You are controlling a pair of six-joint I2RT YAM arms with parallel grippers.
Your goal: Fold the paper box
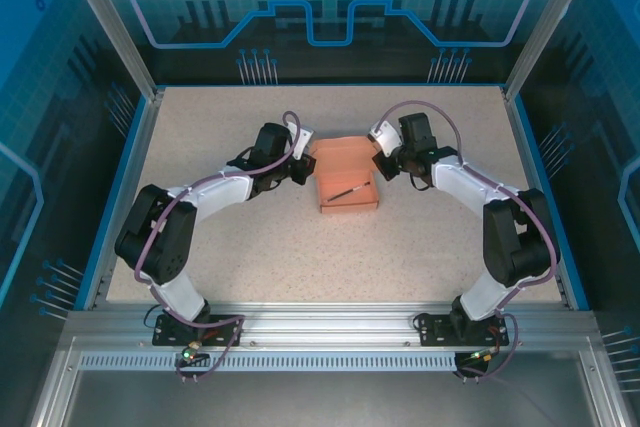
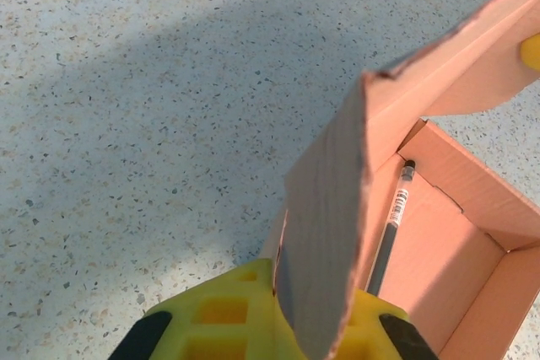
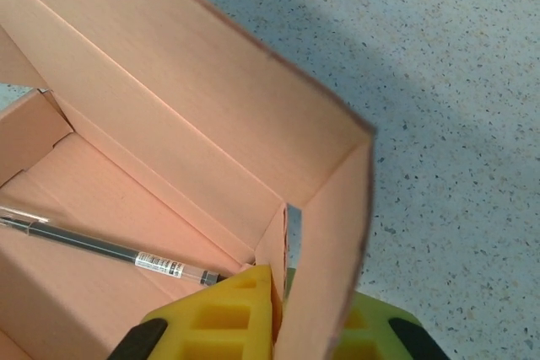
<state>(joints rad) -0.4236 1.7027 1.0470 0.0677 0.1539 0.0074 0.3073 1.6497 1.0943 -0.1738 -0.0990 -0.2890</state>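
From overhead I see the paper box (image 1: 348,179) sitting open near the middle of the counter (image 1: 250,247), between the two arms, its lid panel (image 1: 338,150) raised on the far side; a dark pen (image 1: 349,191) lies slantwise on the box floor. The left pincer (image 1: 304,165) is against the box's left side and the right pincer (image 1: 384,163) against its right, but from this height both sets of tips are lost behind the wrists and the card, so I cannot read the grips there. On the left wrist view the left pincer (image 2: 304,330) is clenched on the left flap (image 2: 337,225) of the paper box (image 2: 456,233); the flap stands upright between the yellow fingers (image 2: 224,322), which are cut off by the bottom edge, and it hides part of the box wall behind it. The pen (image 2: 388,242) lies along the near wall with its lower end hidden behind the flap; its label is too small to read. A yellow patch (image 2: 531,52) at the right border sits against the lid panel (image 2: 472,56); it is cropped, and I cannot tell what it is. On the right wrist view the right pincer (image 3: 295,330) is clenched on the right flap (image 3: 325,250) at the corner of the paper box (image 3: 101,191), the lid panel (image 3: 194,99) rising behind; the pen (image 3: 110,249) runs off the left edge; the box's near part is out of frame. The speckled counter (image 3: 456,124) shows beyond.
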